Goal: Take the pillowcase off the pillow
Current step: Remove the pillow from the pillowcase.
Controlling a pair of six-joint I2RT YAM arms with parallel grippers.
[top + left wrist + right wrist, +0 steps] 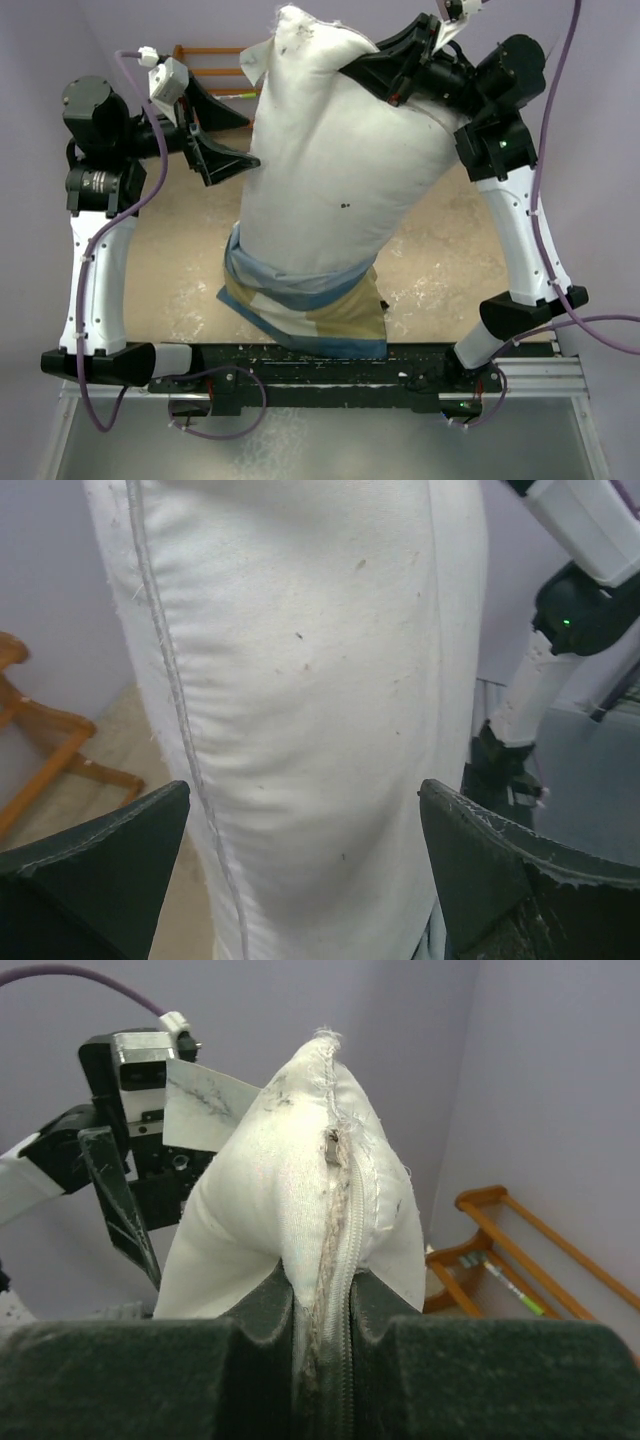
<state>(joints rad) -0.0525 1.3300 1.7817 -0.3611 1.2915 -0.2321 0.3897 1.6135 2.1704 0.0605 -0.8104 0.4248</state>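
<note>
The plump white pillow (335,170) hangs upright above the table. My right gripper (385,72) is shut on its top zippered edge (335,1250) and holds it up. The pillowcase (305,300), in tan, cream and blue blocks, is bunched around the pillow's bottom end and rests on the table. My left gripper (225,140) is open, level with the pillow's left side. In the left wrist view its fingers (500,860) stand wide apart with the pillow (320,700) just in front of them, not touching.
A wooden rack (215,70) stands at the back left, also in the right wrist view (510,1250). The tan tabletop (170,260) lies below. The black base rail (300,365) runs along the near edge.
</note>
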